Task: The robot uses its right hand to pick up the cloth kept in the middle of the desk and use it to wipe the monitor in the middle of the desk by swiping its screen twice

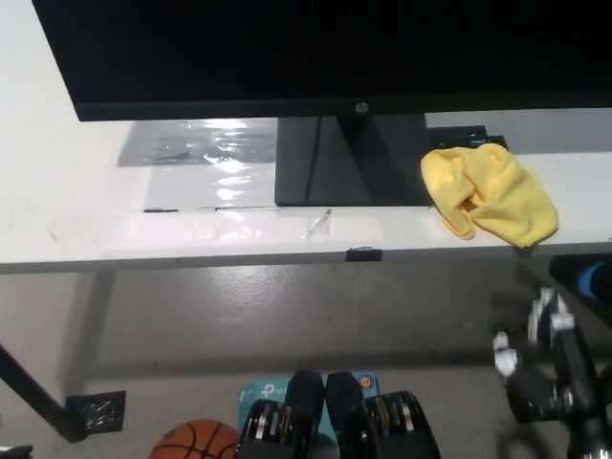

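You could see only the bottom strip of the 1 monitor (316, 57); its top ran off the frame, and its stand (349, 158) hid the desk (86, 172) behind it. Your right hand (547, 368) sat blurred at the lower right, below the desk edge, holding nothing, though whether its fingers were spread you couldn't tell. 1 yellow cloth (490, 191) lay crumpled on the desk just right of the stand, near the front edge. 1 basketball (194, 442) was cut off at the bottom.
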You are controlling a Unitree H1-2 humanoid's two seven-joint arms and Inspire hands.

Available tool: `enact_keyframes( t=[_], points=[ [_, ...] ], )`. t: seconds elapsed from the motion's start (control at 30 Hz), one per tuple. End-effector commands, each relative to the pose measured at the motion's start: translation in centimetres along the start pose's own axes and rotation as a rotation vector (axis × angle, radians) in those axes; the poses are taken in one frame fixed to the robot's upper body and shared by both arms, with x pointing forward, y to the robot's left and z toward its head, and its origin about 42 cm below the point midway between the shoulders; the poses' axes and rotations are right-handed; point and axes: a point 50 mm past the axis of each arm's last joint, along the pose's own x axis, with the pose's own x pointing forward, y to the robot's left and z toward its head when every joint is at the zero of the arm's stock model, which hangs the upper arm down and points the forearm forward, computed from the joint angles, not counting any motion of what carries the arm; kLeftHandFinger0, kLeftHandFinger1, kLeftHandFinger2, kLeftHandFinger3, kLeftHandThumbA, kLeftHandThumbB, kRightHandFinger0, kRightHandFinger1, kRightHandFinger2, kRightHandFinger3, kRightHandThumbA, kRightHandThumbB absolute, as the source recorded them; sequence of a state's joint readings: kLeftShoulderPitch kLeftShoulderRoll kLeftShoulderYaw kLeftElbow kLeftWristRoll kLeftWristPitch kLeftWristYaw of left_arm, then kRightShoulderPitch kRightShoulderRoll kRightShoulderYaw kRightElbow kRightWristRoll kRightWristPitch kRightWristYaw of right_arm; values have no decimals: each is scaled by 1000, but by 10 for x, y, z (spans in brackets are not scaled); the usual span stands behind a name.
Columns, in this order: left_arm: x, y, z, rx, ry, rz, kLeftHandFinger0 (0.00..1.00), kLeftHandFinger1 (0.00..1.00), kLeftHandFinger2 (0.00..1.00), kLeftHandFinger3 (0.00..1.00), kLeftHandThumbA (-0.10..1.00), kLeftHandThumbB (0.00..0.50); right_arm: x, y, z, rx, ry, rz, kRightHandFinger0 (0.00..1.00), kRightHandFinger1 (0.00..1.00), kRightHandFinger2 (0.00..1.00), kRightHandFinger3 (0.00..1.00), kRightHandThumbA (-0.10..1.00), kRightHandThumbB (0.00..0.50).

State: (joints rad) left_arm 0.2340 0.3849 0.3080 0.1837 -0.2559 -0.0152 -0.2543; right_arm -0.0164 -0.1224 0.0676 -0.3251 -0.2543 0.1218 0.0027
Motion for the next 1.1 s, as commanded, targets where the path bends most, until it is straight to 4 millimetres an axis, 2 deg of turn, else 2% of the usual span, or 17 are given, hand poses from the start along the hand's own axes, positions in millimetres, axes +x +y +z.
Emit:
enact_keyframes(
  t=[0.0, 0.03, 0.1, 0.13, 0.23, 0.4, 0.43, 0.47, 0.53, 0.6, 0.67, 0.73, 0.8, 0.83, 0.93, 1.0, 1.07],
  points=[
    [0, 8, 12, 7, -53, -7, 433, 472, 615, 783, -54, 76, 24, -7, 35, -162, -18, 77, 1000, 1000, 1000, 1000, 611, 271],
    [1, 8, 11, 5, -56, -7, 449, 483, 615, 780, -61, 74, 37, -8, 50, -196, -40, 92, 1000, 1000, 1000, 1000, 641, 298],
    [1, 8, 11, 23, -48, -5, 473, 507, 637, 787, -54, 73, 44, -9, 58, -226, -52, 90, 1000, 1000, 1000, 1000, 659, 312],
    [1, 8, 11, 26, -44, 0, 478, 512, 641, 786, -48, 81, 50, -9, 62, -225, -61, 90, 1000, 1000, 1000, 1000, 633, 304],
    [1, 8, 12, 29, -52, -9, 480, 506, 632, 795, -53, 78, 71, -14, 82, -277, -112, 71, 1000, 1000, 1000, 1000, 697, 328],
    [0, 9, 11, 34, -41, -10, 486, 511, 638, 799, -38, 79, 89, -16, 94, -309, -115, 51, 1000, 1000, 1000, 1000, 673, 365],
    [-2, 8, 12, 25, -45, -9, 471, 497, 632, 796, -53, 82, 101, -17, 93, -310, -108, 57, 1000, 1000, 1000, 1000, 634, 363],
    [-2, 8, 12, 24, -44, -8, 469, 495, 630, 795, -55, 82, 103, -17, 92, -311, -105, 57, 1000, 1000, 1000, 1000, 631, 363],
    [-3, 7, 10, 12, -29, 2, 476, 493, 620, 780, -63, 89, 118, -18, 87, -352, -80, 65, 1000, 1000, 1000, 1000, 649, 377],
    [-5, 9, 10, 13, -27, 6, 477, 493, 619, 778, -65, 89, 119, -16, 87, -351, -80, 68, 1000, 1000, 1000, 1000, 649, 376],
    [-6, 10, 10, 14, -31, 2, 469, 484, 608, 774, -60, 89, 137, -20, 82, -362, -53, 78, 1000, 1000, 1000, 1000, 609, 372],
    [-8, 9, 10, 20, -31, 5, 480, 500, 624, 778, -61, 79, 152, -26, 76, -377, -46, 83, 1000, 1000, 1000, 1000, 540, 339],
    [-10, 10, 10, 25, -30, 8, 499, 518, 646, 789, -57, 75, 162, -29, 72, -382, -34, 88, 1000, 1000, 1000, 1000, 514, 327],
    [-10, 11, 8, 13, -36, 4, 491, 510, 642, 788, -65, 81, 176, -35, 62, -392, 13, 99, 1000, 1000, 1000, 1000, 466, 312],
    [-13, 11, 7, 21, -25, 11, 498, 516, 645, 791, -59, 78, 186, -39, 50, -387, 44, 108, 1000, 1000, 1000, 1000, 407, 298],
    [-13, 12, 6, 21, -32, 6, 494, 516, 644, 789, -59, 77, 194, -43, 41, -414, 77, 129, 1000, 1000, 1000, 1000, 450, 295],
    [-14, 12, 7, 26, -25, 12, 495, 518, 646, 792, -54, 80, 203, -46, 32, -435, 110, 132, 1000, 1000, 1000, 1000, 436, 294]
  ],
)
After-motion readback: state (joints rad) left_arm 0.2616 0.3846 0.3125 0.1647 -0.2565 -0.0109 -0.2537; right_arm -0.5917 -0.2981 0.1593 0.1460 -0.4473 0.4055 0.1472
